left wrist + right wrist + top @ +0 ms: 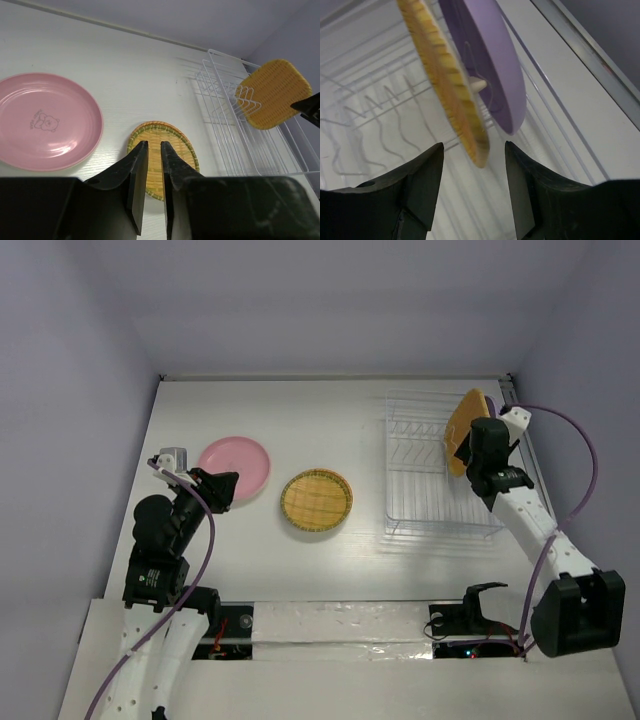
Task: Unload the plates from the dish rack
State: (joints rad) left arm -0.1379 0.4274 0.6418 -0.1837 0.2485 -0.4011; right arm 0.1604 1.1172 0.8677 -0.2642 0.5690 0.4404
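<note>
The white table (330, 420) carries everything, and the dish rack (420, 510) sits along its right side, within the right arm's reach, which is probably why that arm works it. Two plates lie flat on the open table left of the rack: the pink plate (240, 462) far to the left and the round woven plate (316, 501) between it and the rack, well apart from each other, so each is easy to set down beside. Two more stand on edge at the rack's far right end, propped by the wire dividers: the rounded-square woven plate (462, 425) and, just behind it, the purple plate (495, 65). The right gripper (473, 146) comes at the woven one edge-on with its jaws spread, the rim sitting in the gap but clamped by neither finger. The left gripper (153, 147) points toward the round woven plate, jaws drawn almost together with only a slit between, holding nothing. From above, the right arm covers most of the purple plate, which shows clearly only from the right wrist, and even there its top is cut off. Whether the two racked plates touch each other, I cannot tell.
</note>
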